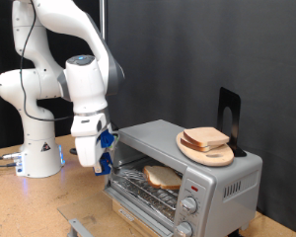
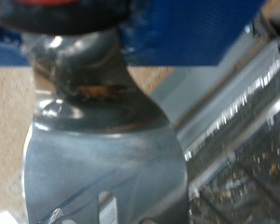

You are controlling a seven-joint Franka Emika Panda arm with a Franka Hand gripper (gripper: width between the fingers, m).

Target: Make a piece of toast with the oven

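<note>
The gripper (image 1: 102,150) hangs just off the oven (image 1: 184,170) at its open front corner, on the exterior view's left. Its jaws are partly spread. In the wrist view a metal spatula (image 2: 103,159) with slots in its blade fills the frame, its neck running up into the gripper, so the jaws appear to pinch its handle, the blue fingers themselves showing across the top. The piece of toast (image 1: 162,178) lies flat on the wire rack (image 1: 148,188) inside the oven, beyond the jaws toward the exterior view's right; it looks squarish, so no long axis can be told. The lowered door (image 1: 138,202) sits below the jaws, with bare wooden table (image 1: 30,207) open to their other side. On the oven's roof rest stacked slices (image 1: 205,139) on a round wooden board (image 1: 202,151).
</note>
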